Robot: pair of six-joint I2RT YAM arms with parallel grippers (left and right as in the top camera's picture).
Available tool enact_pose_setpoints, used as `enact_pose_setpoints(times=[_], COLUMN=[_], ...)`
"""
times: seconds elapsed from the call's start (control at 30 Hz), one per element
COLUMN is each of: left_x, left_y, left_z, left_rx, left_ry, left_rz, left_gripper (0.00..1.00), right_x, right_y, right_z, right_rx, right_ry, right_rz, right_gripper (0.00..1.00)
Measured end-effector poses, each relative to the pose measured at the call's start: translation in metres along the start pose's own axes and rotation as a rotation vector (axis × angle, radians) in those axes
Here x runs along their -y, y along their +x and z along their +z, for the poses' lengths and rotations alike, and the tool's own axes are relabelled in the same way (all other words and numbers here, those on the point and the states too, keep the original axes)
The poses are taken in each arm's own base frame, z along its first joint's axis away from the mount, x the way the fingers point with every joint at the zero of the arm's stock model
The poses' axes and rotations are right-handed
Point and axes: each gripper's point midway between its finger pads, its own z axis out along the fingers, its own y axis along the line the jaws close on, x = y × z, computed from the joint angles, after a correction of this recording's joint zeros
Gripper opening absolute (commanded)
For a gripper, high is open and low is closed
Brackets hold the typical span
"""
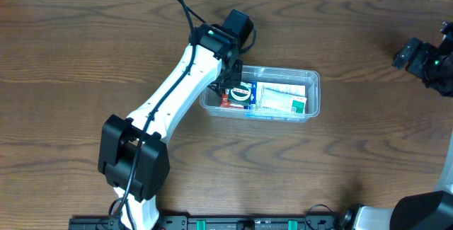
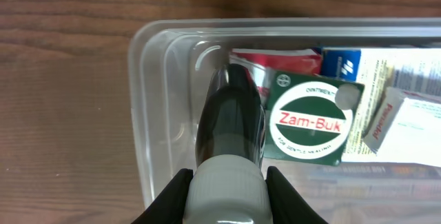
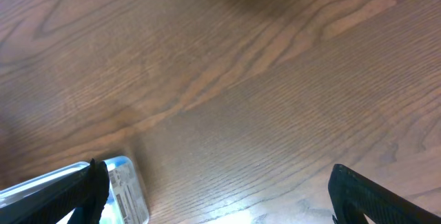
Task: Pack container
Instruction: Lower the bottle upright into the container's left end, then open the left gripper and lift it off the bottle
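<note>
The clear plastic container (image 1: 316, 92) lies at the table's middle and holds several small packets. My left gripper (image 1: 230, 81) is over its left end, shut on the white cap of a dark bottle (image 2: 231, 124). The bottle points down into the container (image 2: 138, 79), next to a green Zam-Buk box (image 2: 313, 120). A red packet (image 2: 275, 64) and a blue-and-white packet (image 2: 341, 62) lie behind it. My right gripper (image 1: 425, 60) is at the far right, open and empty (image 3: 220, 196), well apart from the container (image 3: 127, 186).
A white-and-green packet (image 1: 283, 97) fills the container's right half. Brown wooden table (image 1: 85, 39) lies all around. The left arm (image 1: 166, 102) reaches diagonally from the front left. Its cable (image 1: 180, 3) loops toward the back edge.
</note>
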Motion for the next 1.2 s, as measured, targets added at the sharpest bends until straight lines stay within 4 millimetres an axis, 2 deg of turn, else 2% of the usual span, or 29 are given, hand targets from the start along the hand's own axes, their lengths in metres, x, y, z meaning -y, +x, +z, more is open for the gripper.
enact_pose_setpoints(times=[0.23, 0.43, 0.77, 0.83, 0.93, 1.0, 1.2], left_x=[-0.021, -0.023, -0.026, -0.026, -0.026, -0.025, -0.025], left_y=[-0.008, -0.011, 0.005, 0.006, 0.007, 0.006, 0.005], left_z=[0.002, 0.004, 0.025, 0.028, 0.029, 0.029, 0.029], left_rx=[0.004, 0.013, -0.031, -0.035, -0.037, -0.032, -0.028], left_ry=[-0.020, -0.020, -0.036, -0.036, -0.035, -0.034, -0.031], left_rz=[-0.075, -0.081, -0.094, -0.097, -0.098, -0.096, -0.105], left_gripper=[0.13, 0.13, 0.15, 0.27, 0.50, 0.61, 0.64], right_x=[0.000, 0.000, 0.000, 0.000, 0.000, 0.000, 0.000], right_y=[0.000, 0.000, 0.000, 0.000, 0.000, 0.000, 0.000], right_z=[0.000, 0.000, 0.000, 0.000, 0.000, 0.000, 0.000], right_rx=[0.000, 0.000, 0.000, 0.000, 0.000, 0.000, 0.000], right_ry=[0.000, 0.000, 0.000, 0.000, 0.000, 0.000, 0.000], right_rz=[0.000, 0.000, 0.000, 0.000, 0.000, 0.000, 0.000], right_gripper=[0.99, 0.99, 0.99, 0.99, 0.99, 0.99, 0.99])
